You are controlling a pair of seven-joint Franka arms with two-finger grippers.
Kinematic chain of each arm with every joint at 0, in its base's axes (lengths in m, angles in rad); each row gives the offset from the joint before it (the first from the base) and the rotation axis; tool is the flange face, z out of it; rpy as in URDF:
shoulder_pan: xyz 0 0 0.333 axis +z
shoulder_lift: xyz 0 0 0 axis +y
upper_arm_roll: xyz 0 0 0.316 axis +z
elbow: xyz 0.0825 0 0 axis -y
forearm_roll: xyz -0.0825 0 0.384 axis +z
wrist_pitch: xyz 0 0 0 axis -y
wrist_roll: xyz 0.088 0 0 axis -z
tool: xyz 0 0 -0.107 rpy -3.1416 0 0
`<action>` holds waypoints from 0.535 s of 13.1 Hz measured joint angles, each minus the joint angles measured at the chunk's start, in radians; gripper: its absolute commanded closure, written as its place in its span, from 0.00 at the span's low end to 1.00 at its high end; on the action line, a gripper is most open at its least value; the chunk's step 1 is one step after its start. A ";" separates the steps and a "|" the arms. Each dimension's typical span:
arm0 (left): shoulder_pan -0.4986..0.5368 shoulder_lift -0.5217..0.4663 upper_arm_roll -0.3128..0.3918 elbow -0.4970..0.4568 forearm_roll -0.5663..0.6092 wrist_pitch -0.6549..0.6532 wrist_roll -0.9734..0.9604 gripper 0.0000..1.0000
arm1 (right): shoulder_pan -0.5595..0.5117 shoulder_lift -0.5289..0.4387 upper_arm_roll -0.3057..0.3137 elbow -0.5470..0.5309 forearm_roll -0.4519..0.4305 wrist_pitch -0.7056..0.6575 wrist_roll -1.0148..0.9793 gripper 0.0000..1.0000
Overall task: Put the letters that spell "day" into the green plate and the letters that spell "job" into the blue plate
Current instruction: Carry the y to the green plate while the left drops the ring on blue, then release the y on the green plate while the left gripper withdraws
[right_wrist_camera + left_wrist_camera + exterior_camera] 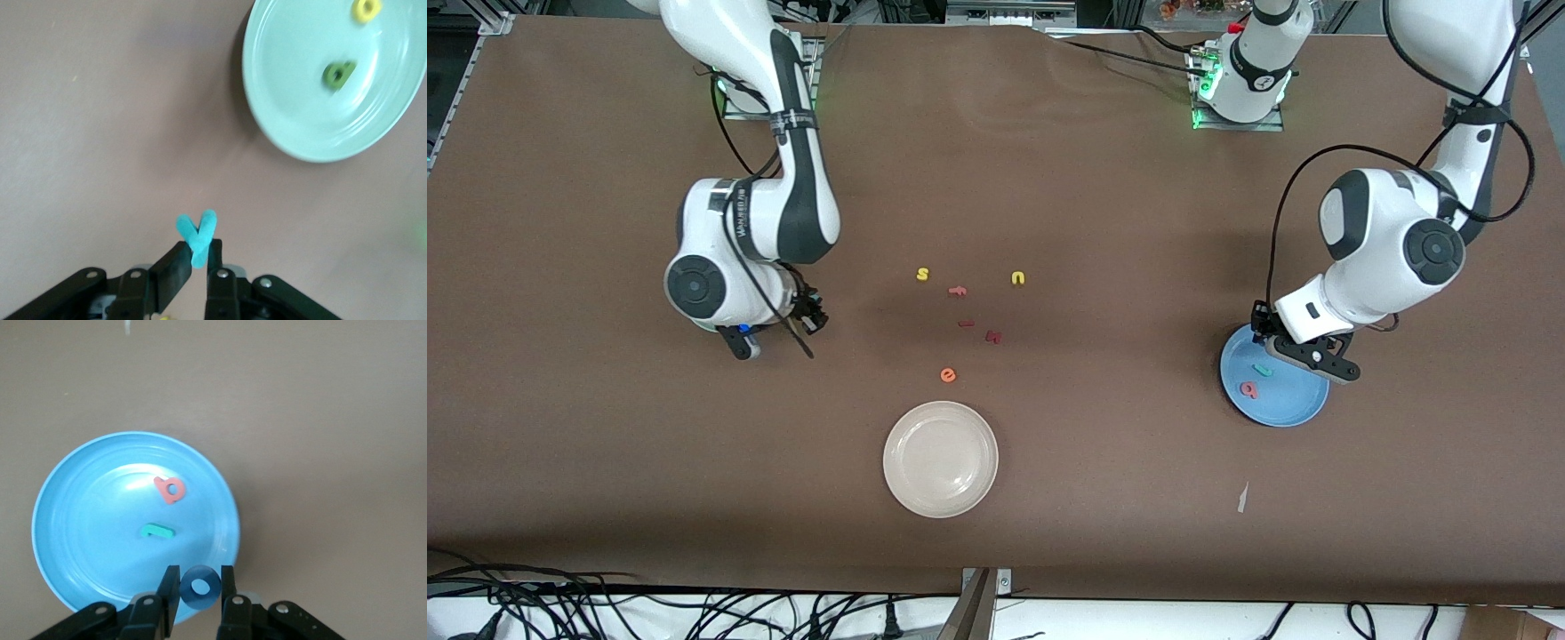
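Front view: blue plate sits at lower right of frame, toward the left arm's end of the table. In it lie the salmon-pink "b" and teal "j", close but apart. Left gripper hangs over the plate's rim nearest the bases. In the left wrist view its fingers are clamped on the blue "o", held upright over the rim at bottom center of frame, with "b" and "j" mid-frame in the plate.

Green plate shows only in the right wrist view, upper right of frame, holding the yellow "a" and dark green "d", apart from each other. In the front view the right arm covers it. Right gripper, bottom center of that frame, has its fingers pinched on the teal "y", over bare table beside the plate, not over it.

Cream-white plate, lower center of front view. Loose letters mid-frame: yellow "s", yellow "u", pink "f", two dark red letters I cannot read, and orange "e", the one nearest the cream plate. A small white scrap lies below the blue plate. Nothing blocks the cream plate.
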 measured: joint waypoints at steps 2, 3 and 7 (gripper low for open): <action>0.005 0.003 0.000 -0.032 0.000 0.054 0.000 0.18 | -0.003 0.000 -0.049 -0.047 0.000 -0.012 -0.130 1.00; 0.005 0.003 0.000 -0.032 0.000 0.060 0.000 0.00 | -0.004 0.001 -0.077 -0.084 0.000 -0.013 -0.224 1.00; 0.011 -0.006 0.000 -0.038 0.000 0.078 0.000 0.00 | -0.024 0.006 -0.144 -0.178 0.000 -0.011 -0.426 0.00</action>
